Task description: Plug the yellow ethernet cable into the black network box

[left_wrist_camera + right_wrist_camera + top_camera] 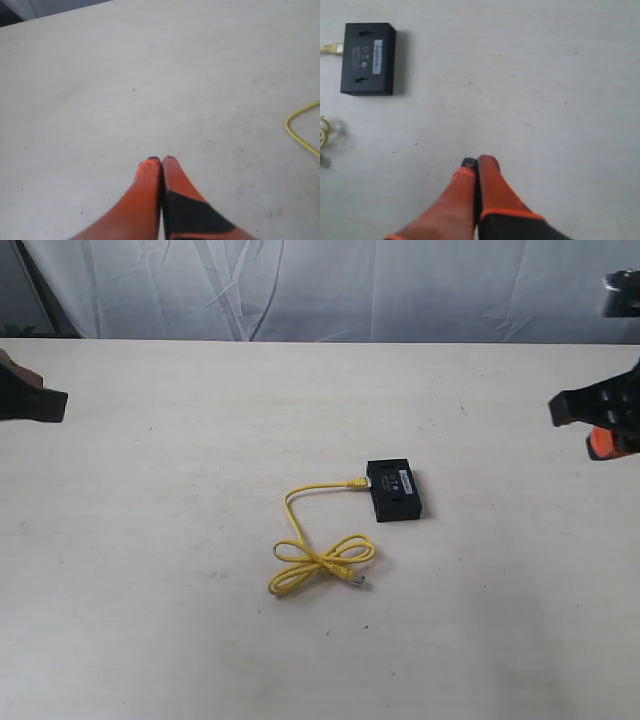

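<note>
Jaws pressed together and holding nothing, the left gripper [161, 160] hangs over the table [150, 540]. The right gripper [476, 161] is likewise closed and empty, well apart from the black network box [394, 490]. One plug of the yellow ethernet cable [318, 558] meets the box's side and looks seated, which probably explains why both arms stand clear. Its knotted loops lie near the box.

Yellow cable [322, 562], black box [390, 503] with a white label [404, 481].

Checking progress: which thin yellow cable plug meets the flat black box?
The far plug, at the box's side; the other plug lies loose by the loops.
</note>
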